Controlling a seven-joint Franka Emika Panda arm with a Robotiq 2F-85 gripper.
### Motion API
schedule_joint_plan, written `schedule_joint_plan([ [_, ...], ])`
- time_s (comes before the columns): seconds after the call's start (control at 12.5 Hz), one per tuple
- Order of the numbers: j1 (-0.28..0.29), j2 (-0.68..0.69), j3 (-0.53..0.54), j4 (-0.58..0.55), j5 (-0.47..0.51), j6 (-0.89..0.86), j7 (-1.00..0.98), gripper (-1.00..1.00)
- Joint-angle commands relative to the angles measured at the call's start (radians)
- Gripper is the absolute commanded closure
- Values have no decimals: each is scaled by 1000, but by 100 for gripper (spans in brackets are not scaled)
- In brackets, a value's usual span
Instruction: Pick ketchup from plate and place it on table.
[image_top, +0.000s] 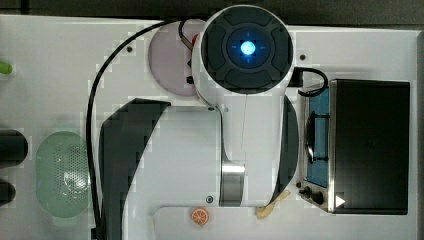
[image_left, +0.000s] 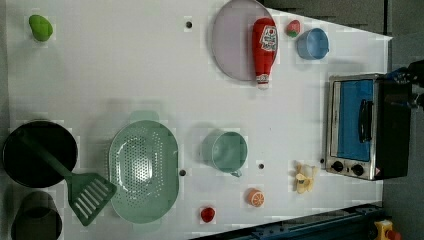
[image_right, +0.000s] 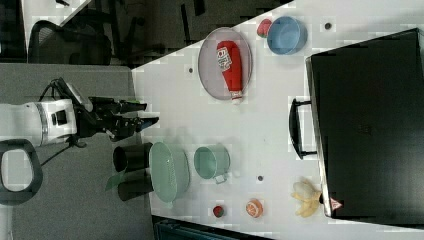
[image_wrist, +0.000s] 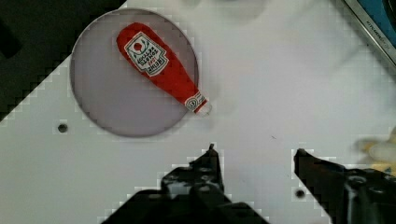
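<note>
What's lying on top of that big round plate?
A red ketchup bottle lies on its side on the pale plate, its white cap poking over the rim above the white table. Whatever part of the plate is beneath the bottle is covered. Nothing else sits on it.

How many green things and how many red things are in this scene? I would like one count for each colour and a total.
Green: 4 (fruit, spatula, basket, mug)
Red: 3 (ketchup, strawberry, small lump)
Total: 7
</note>
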Motion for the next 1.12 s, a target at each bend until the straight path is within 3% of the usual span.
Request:
schedule_joint_plan([
  [0.08, -71, -136, 53, -106, 0, -107, 74, -58],
  [0.24, -69, -124, 54, -106, 0, -91, 67, -100],
  [1.12, -58, 130, 82, -99, 0, 105, 28, -100],
])
